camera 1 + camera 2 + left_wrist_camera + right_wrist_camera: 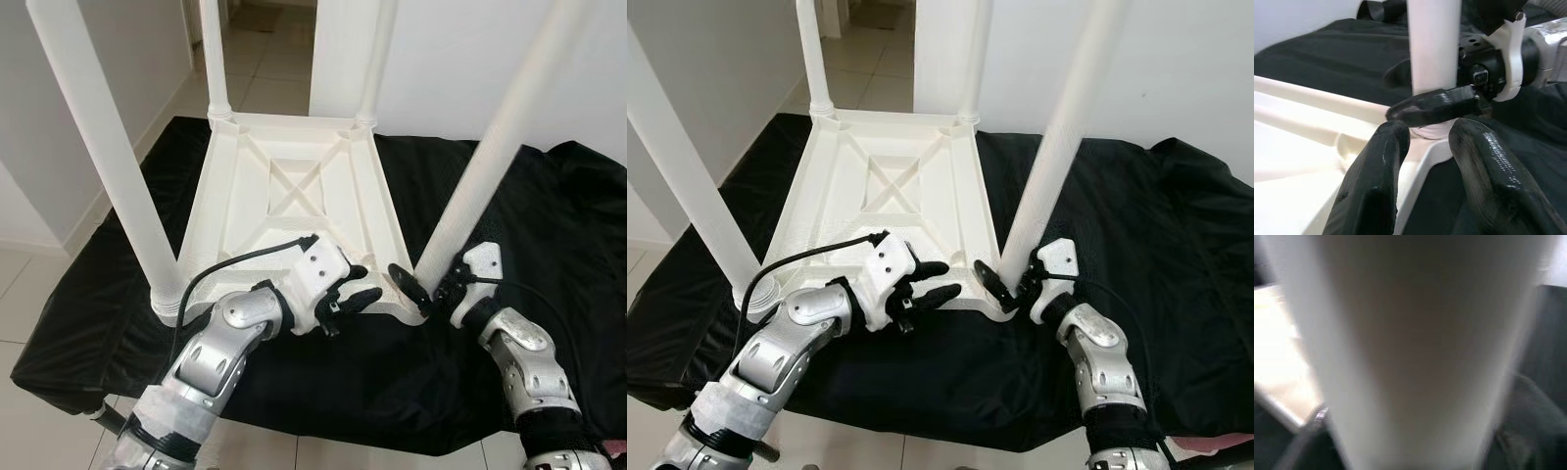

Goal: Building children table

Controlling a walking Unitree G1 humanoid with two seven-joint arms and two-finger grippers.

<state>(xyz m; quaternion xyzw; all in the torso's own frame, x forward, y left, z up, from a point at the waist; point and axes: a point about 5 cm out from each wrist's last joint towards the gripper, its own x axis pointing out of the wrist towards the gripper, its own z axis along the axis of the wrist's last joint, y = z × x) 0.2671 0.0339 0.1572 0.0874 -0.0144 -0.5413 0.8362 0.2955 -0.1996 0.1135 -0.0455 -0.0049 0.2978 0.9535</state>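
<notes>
- White plastic children's table point(294, 191) lies upside down on a black cloth point(549, 255) that covers a low surface; the tabletop is flat on the cloth, ribbed underside up with an X brace in the middle.
- Four white legs stand up from its corners: far-left leg point(214, 59), far-right leg point(377, 59), near-left leg point(108, 157), near-right leg point(500, 137).
- Near-left leg sits in its corner socket at the table's near-left corner, by the cloth's left edge.
- Near-right leg leans slightly, its base at the table's near-right corner socket.
- Right gripper point(423, 284) is at the base of the near-right leg, black fingers on either side of it and wrapped round it, so gripping the leg; one finger point(407, 284) shows on the table side.
- Right wrist view is blurred, with the white leg right up against the lens and black cloth at the sides.
- Left gripper point(355, 297) hovers over the table's near edge, just left of the near-right corner; fingers parted, holding nothing.
- In the left wrist view the left fingers point(1376, 181) straddle the table's rim, pointed at the near-right leg's base, where a right finger crosses in front.
- Tiled floor point(265, 54) and white walls beyond the cloth's far edge.
</notes>
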